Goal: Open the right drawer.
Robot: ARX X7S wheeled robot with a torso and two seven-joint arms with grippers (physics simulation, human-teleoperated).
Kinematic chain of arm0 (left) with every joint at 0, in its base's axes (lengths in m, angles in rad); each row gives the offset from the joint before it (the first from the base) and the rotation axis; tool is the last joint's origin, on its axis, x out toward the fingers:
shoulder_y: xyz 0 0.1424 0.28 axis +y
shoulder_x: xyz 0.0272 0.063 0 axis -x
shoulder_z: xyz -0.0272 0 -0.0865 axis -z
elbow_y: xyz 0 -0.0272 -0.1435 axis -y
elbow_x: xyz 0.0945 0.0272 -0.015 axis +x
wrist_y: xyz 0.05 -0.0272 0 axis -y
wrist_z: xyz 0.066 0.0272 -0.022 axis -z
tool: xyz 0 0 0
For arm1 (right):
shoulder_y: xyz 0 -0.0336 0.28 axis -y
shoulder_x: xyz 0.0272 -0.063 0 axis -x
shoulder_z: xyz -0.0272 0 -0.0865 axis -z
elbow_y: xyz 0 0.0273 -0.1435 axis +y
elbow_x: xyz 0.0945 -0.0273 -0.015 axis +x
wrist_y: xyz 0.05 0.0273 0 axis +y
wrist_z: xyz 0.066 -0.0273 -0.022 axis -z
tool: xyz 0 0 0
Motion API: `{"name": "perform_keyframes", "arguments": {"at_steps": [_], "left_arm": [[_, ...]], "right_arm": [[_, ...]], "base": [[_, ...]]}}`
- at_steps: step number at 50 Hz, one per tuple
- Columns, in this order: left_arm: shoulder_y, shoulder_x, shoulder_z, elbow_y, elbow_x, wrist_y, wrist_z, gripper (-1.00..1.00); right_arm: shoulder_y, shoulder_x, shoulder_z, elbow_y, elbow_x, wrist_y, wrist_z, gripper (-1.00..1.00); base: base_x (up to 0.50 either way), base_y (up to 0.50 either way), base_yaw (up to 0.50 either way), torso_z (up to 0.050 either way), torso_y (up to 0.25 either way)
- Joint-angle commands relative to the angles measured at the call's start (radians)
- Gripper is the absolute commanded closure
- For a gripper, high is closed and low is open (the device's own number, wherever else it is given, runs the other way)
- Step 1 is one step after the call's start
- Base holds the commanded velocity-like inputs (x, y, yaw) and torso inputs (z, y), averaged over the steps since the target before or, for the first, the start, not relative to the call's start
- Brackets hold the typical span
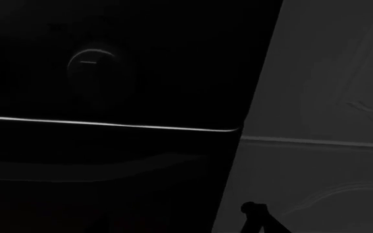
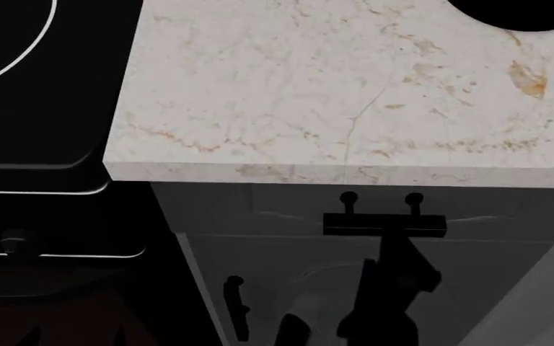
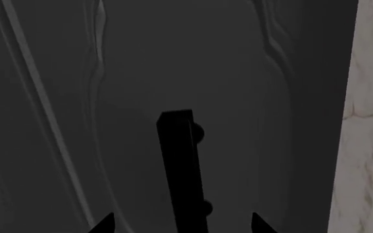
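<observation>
Right drawer (image 2: pixel 257 209): bar handle (image 3: pixel 181 165) is still ahead of the right end effector (image 3: pixel 180 222), spread wide; a forward move onto it, closure, then a straight pull, is advised.

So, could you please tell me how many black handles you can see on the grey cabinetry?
2: the horizontal bar handle on the right drawer, and a vertical handle on the door below.

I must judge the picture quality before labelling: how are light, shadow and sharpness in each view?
Head view: the pale marble countertop is bright and sharp, while the grey drawer front under its overhang lies in shadow. Left wrist view: very dark, the black oven front shows only a thin bright glint line. Right wrist view: dim and low in contrast; the black bar handle is a silhouette, and the right gripper barely shows.
</observation>
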Motion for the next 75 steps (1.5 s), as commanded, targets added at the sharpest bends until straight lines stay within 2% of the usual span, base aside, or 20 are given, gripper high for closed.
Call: {"name": "perform_keyframes", "arguments": {"at_steps": [1,55,75], "left_arm": [[0.001,-0.003,0.003,0.004,-0.001,0.001,-0.006,-1.0],[-0.007,-0.011,0.03,-0.016,0.023,0.023,-0.025,-1.0],[-0.009,-0.016,0.038,-0.014,0.019,0.023,-0.027,-1.0]], "right_arm": [[0.035,-0.008,-0.028,0.06,-0.029,-0.004,0.01,-1.0],[0.222,-0.111,-0.059,0.508,0.012,-0.137,0.131,-1.0],[0.262,-0.125,-0.053,0.576,0.026,-0.147,0.143,-1.0]], "base": [[0.0,0.0,0.0,0.0,0.0],[0.0,0.0,0.0,0.0,0.0],[0.0,0.0,0.0,0.0,0.0]]}}
